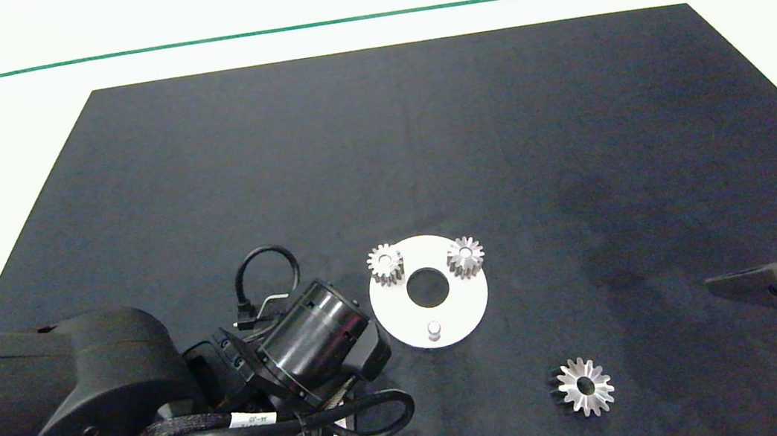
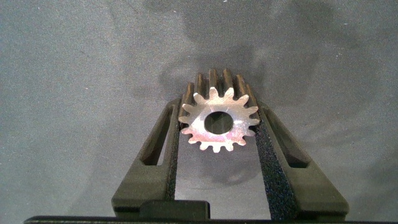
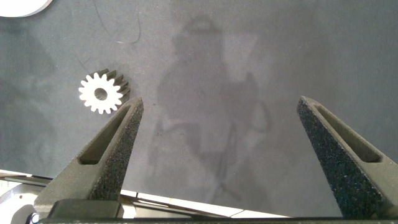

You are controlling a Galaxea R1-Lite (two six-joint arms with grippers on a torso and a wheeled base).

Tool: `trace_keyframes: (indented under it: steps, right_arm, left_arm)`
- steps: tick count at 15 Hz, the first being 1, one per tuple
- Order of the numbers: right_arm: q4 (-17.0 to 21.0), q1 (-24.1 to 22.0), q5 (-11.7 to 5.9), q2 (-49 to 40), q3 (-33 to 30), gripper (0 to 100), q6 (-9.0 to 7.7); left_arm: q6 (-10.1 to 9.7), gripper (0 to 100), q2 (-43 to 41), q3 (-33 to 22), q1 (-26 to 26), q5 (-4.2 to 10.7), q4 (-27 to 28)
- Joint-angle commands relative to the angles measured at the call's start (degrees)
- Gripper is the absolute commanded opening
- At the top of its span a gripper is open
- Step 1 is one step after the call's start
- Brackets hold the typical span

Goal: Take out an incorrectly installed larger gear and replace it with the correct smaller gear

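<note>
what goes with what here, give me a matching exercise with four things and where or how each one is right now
Things:
1. shiny silver starburst-toothed larger gear
2. small silver blunt-toothed smaller gear
3. short silver metal peg
4. right end effector

States:
A. standing with no gear on it, on the white round plate
B. lying on the dark mat, apart from the plate
C. clamped in the left end effector
D. open over bare mat

Pairs: 1-B, 2-C, 3-A, 4-D
</note>
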Motion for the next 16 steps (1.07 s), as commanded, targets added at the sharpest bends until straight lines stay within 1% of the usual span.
trace_keyframes:
  steps: [1,3,6,8,10,11,12,13,15,16]
  right_arm:
    - [0.27,0.03,0.06,-0.19,0.08,100,-0.8]
    - [0.1,0.03,0.06,-0.28,0.44,100,-0.88]
    - [-0.08,0.03,0.06,-0.19,0.26,100,-0.88]
    - [-1.04,-0.06,0.06,-0.45,0.17,100,-0.8]
    - [-1.13,0.12,0.23,-0.54,0.17,100,-0.71]
    - [-1.13,1.0,0.23,-0.8,0.17,100,-0.44]
    - [-1.04,2.4,0.23,-1.15,0.44,100,-0.36]
    - [-1.04,2.84,0.23,-1.68,0.44,100,-0.44]
    - [-1.04,2.75,0.23,-3.0,0.52,100,-0.53]
    - [-1.04,2.75,0.14,-3.88,0.44,100,-0.71]
  left_arm:
    - [-0.3,31,0.01,-0.15,0.07,0.26,-0.11]
    - [-0.3,27,-0.17,0.11,-0.02,0.26,-1.16]
    - [-0.3,21,-0.61,0.2,-0.02,0.35,-1.16]
    - [-0.12,17,-0.61,0.11,-0.02,0.35,-1.07]
    - [0.23,16,-0.96,-0.06,-0.02,0.35,-0.55]
    - [0.14,16,-1.05,-0.24,0.07,0.44,-0.2]
    - [-0.03,16,-0.87,-0.41,0.07,0.44,-0.2]
    - [-0.03,16,-0.87,-0.59,0.07,0.44,-0.28]
    - [0.05,16,-1.57,-0.77,-0.11,0.44,-0.28]
    - [0.76,16,-2.89,-0.94,-0.64,0.44,-0.28]
